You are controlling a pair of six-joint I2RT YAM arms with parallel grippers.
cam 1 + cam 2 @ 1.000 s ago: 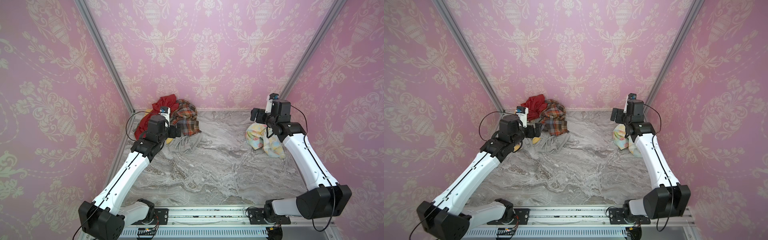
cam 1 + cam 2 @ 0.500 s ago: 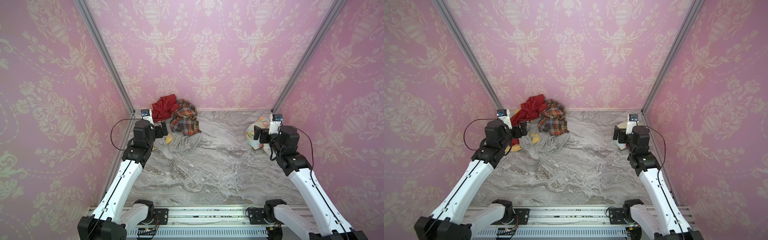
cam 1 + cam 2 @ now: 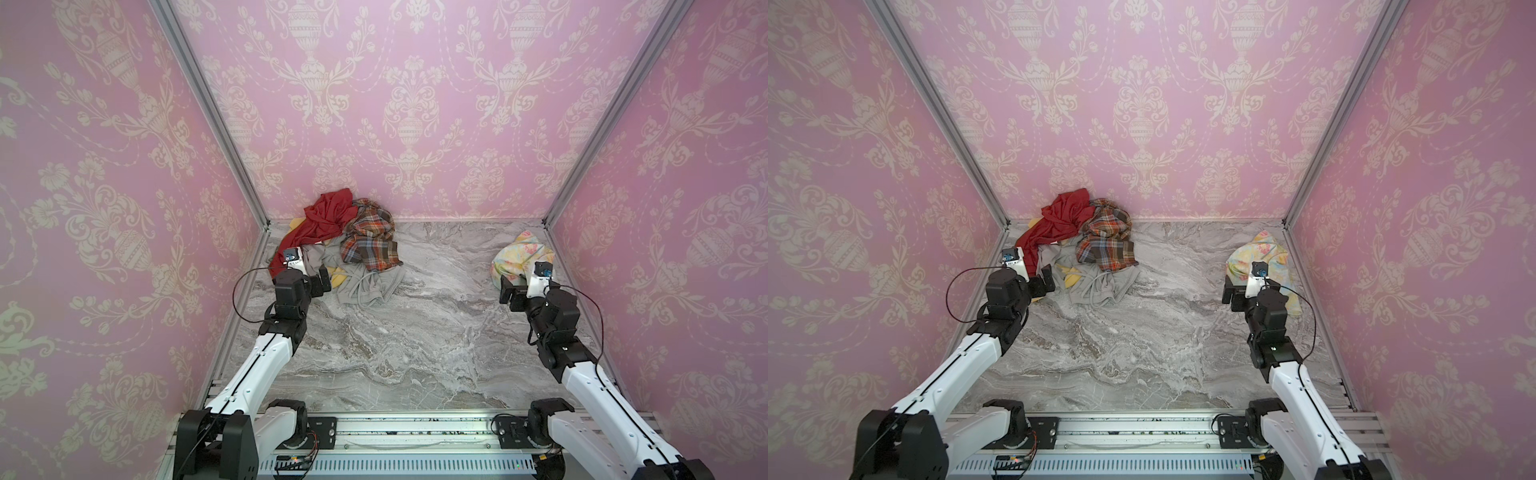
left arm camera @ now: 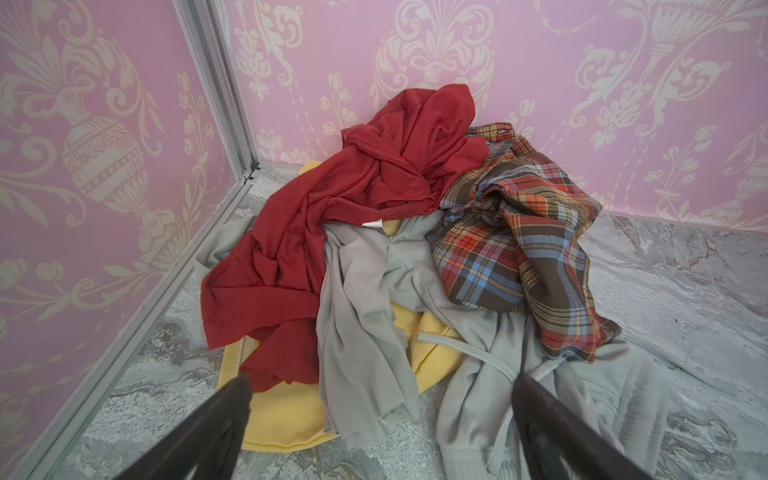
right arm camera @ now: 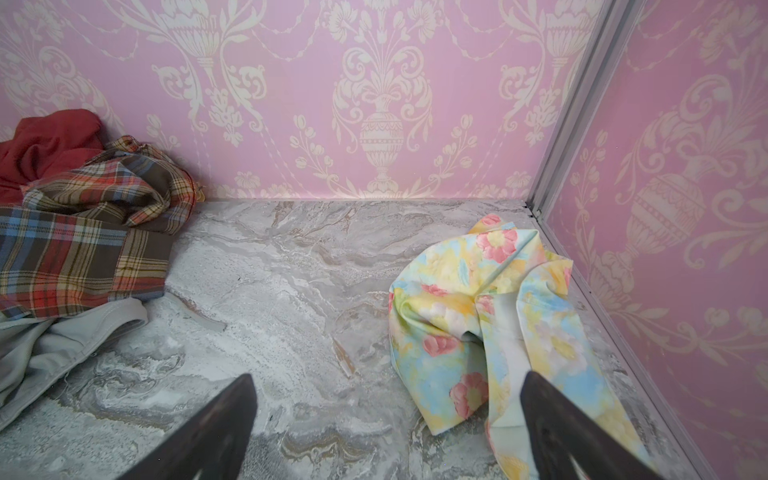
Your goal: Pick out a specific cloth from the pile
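The cloth [image 3: 519, 254] [image 3: 1260, 252], pastel blue, yellow and cream with pink flowers, lies crumpled on the marble floor by the right wall, apart from the pile [image 3: 349, 241] [image 3: 1084, 241] in the back left corner. My right gripper [image 3: 509, 291] [image 5: 386, 380] hovers open just in front of the cloth [image 5: 478, 299], one finger above its near edge, nothing between the jaws. The left gripper [image 3: 322, 280] [image 4: 380, 382] stands open and empty at the near edge of the pile [image 4: 395, 249], over grey and yellow fabric.
In the pile, a red garment [image 4: 353, 199] lies over grey [image 4: 361, 316] and mustard yellow [image 4: 282, 415] pieces, with a plaid shirt [image 4: 511, 249] at its right. Pink patterned walls [image 3: 415, 124] close in three sides. Marble floor [image 3: 415, 332] spreads between the arms.
Both arms have drawn back toward the front. The right gripper has moved off the flowered cloth, which stays on the floor. The left gripper has backed away from the pile's middle.
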